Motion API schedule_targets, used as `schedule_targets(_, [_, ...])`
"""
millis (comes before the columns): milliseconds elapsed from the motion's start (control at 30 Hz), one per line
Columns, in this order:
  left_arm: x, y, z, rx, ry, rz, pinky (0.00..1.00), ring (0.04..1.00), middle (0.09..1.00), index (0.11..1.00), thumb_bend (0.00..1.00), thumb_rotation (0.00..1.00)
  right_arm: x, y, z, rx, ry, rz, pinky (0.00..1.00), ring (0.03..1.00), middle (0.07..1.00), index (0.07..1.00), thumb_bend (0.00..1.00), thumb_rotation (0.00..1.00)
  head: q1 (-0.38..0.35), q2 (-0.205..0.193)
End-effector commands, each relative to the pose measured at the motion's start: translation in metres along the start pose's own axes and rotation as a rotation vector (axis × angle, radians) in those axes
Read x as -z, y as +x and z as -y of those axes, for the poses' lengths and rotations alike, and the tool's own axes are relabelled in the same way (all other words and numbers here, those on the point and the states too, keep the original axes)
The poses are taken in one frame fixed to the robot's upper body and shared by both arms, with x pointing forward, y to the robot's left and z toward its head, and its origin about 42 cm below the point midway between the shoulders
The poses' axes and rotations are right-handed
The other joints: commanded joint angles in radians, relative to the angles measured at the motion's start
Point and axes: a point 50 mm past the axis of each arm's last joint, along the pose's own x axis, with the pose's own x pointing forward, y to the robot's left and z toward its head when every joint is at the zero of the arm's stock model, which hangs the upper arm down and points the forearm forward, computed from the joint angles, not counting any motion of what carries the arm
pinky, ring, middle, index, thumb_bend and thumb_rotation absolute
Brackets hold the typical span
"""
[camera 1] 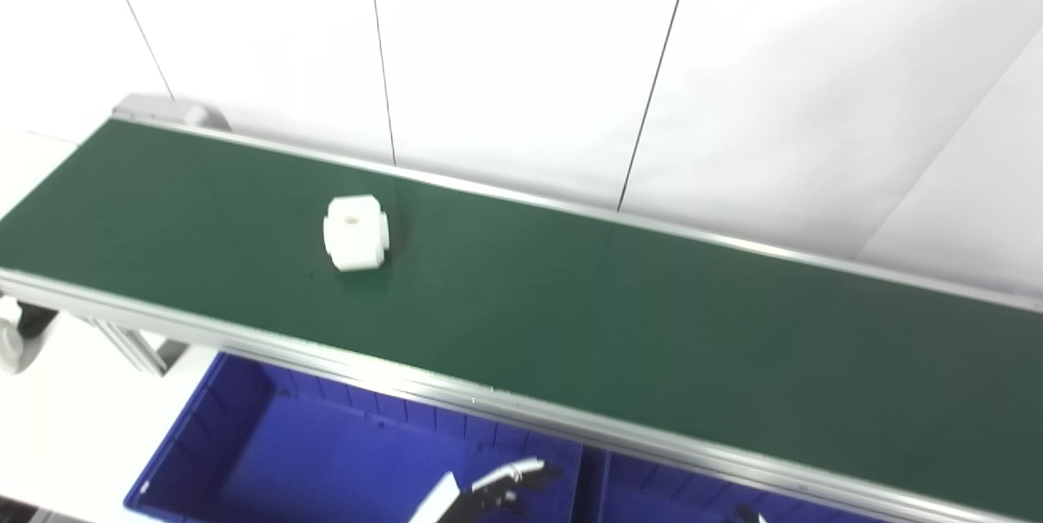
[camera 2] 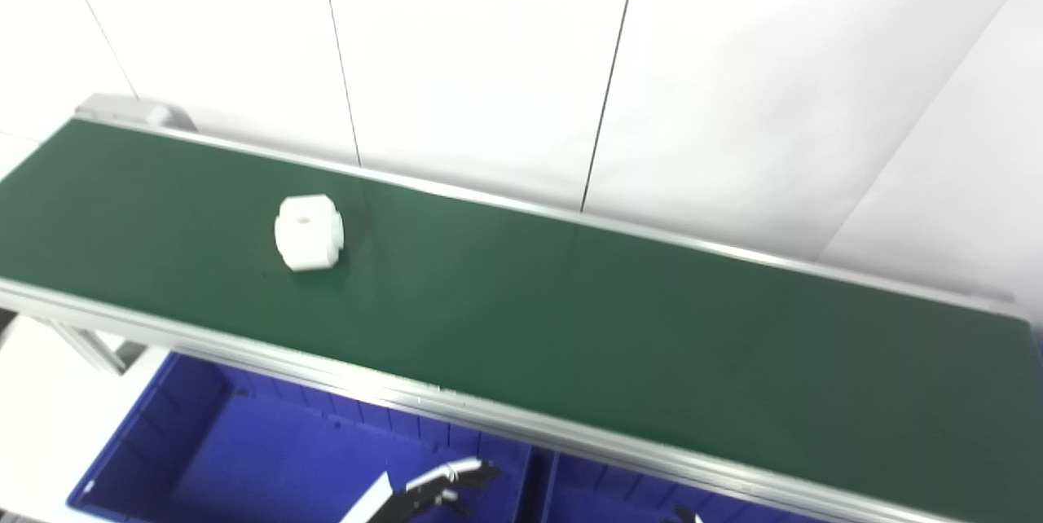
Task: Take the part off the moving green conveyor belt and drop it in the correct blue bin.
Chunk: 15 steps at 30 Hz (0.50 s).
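Note:
A white blocky part (camera 1: 355, 232) with a small hole on top lies on the green conveyor belt (camera 1: 619, 311), left of the middle. My left hand (camera 1: 499, 487) shows at the bottom edge, low over the left blue bin (camera 1: 244, 458). Its fingers are spread and hold nothing. It is well short of the part, on the near side of the belt's rail. Only a dark fingertip of my right hand (camera 1: 745, 514) peeks in at the bottom edge, over the right blue bin (camera 1: 652, 494). The rest of that hand is out of frame.
An aluminium rail (camera 1: 489, 401) edges the belt's near side, with the two bins below it, split by a wall (camera 1: 593, 482). A white panelled wall (camera 1: 521, 59) rises behind the belt. The belt's frame leg (camera 1: 134, 348) stands at the lower left.

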Motion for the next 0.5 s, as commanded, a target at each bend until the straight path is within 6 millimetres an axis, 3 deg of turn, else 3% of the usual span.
schedule_targets(0, [-0.005, 0.003, -0.005, -0.017, -0.001, 0.054, 0.66, 0.807, 0.865, 0.816, 0.86, 0.29, -0.007, 0.002, 0.002, 0.012, 0.035, 0.061, 0.80, 0.845, 0.857, 0.927, 0.78, 0.32, 0.000, -0.005])
schedule_targets(300, [-0.006, 0.005, -0.007, -0.025, 0.022, 0.073, 0.64, 0.785, 0.850, 0.803, 0.86, 0.27, -0.006, 0.004, 0.000, 0.011, 0.031, 0.063, 0.80, 0.847, 0.852, 0.929, 0.77, 0.32, -0.004, -0.011])
schedule_targets(467, [-0.018, 0.004, -0.011, -0.039, 0.022, 0.121, 0.63, 0.783, 0.848, 0.800, 0.87, 0.28, -0.006, 0.004, -0.001, 0.016, 0.031, 0.064, 0.80, 0.843, 0.849, 0.926, 0.77, 0.31, -0.004, -0.007])
